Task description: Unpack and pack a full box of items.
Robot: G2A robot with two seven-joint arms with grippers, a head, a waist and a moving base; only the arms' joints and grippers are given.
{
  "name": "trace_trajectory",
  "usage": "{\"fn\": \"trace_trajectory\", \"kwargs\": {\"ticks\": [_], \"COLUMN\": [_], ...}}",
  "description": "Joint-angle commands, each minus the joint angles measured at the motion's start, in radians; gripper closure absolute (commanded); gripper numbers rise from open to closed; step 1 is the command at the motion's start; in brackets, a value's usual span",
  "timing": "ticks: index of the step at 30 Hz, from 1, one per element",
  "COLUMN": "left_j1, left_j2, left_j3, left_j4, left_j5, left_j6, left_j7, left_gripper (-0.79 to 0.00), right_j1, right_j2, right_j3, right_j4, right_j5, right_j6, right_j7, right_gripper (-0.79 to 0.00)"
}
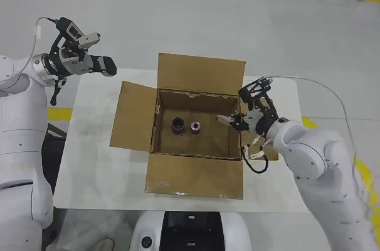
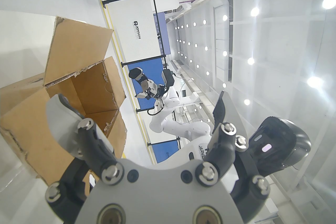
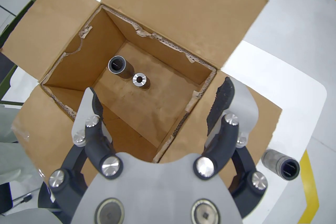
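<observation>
Hovering above the cardboard box's (image 1: 201,74) right rim, the right gripper (image 1: 231,119) is spread wide and empty; a wide metal tube (image 1: 177,124) and a narrower cylinder (image 1: 195,127) stand side by side on the box floor; the left gripper (image 1: 107,66), also spread, hangs past the table's (image 1: 89,163) far left corner

The right gripper (image 3: 158,89) is held above the right side of the box (image 1: 196,179) and is pointed mostly sideways across it, with its jaws spread wide and nothing gripped. The left gripper (image 1: 108,66) is held well apart from the box, beyond its far left corner. It is turned sideways toward the box, with its jaws likewise spread and empty.
</observation>
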Motion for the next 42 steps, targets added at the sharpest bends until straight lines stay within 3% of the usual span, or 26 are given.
{"fn": "trace_trajectory", "kwargs": {"ticks": [1,12,42], "left_j1": [0.000,0.000,0.000], "left_j2": [0.000,0.000,0.000], "left_j3": [0.000,0.000,0.000], "left_j4": [0.000,0.000,0.000], "left_j5": [0.000,0.000,0.000], "left_j6": [0.000,0.000,0.000], "left_j7": [0.000,0.000,0.000], "left_gripper": [-0.785,-0.785,-0.785], "right_j1": [0.017,0.147,0.417], "right_j2": [-0.004,-0.033,-0.160], "right_j3": [-0.038,-0.218,-0.550], "right_j4": [0.034,0.203,0.665], "right_j5": [0.002,0.014,-0.105], "right_j6": [-0.014,-0.117,-0.157], "right_j7": [-0.005,0.008,-0.074], "right_gripper": [-0.785,-0.785,-0.785]}}
